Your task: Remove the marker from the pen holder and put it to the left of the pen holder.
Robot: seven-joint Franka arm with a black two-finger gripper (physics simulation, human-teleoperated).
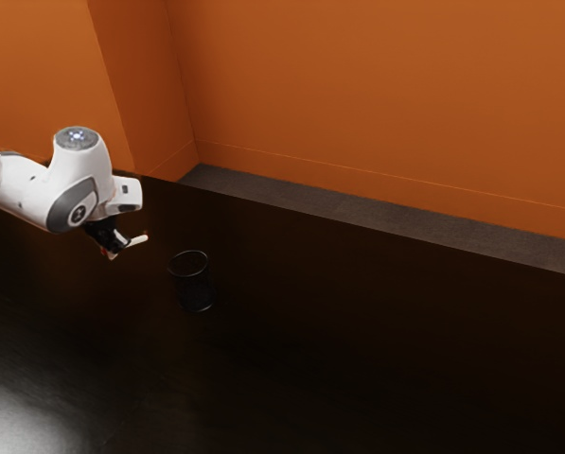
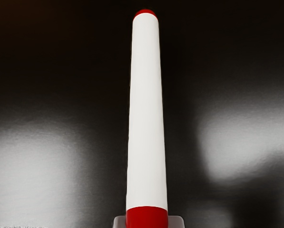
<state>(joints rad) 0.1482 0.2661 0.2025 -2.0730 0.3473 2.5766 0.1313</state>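
1. The fingers (image 1: pixel 120 247) were clamped on the marker (image 2: pixel 147 114), one on either side of its near red end (image 2: pixel 147 218)
2. From that grip the white body ran out well past the fingers to a red tip (image 2: pixel 145 12)
3. In the exterior view, the marker poked out toward that view's right, on the side where the holder (image 1: pixel 195 294) was
4. The marker was outside the holder, apart from it, off toward the exterior view's left
5. The holder stood upright on the dark desk (image 1: pixel 377 350), near the fingers but not touching them
6. The white arm (image 1: pixel 77 180) came in from the exterior view's left
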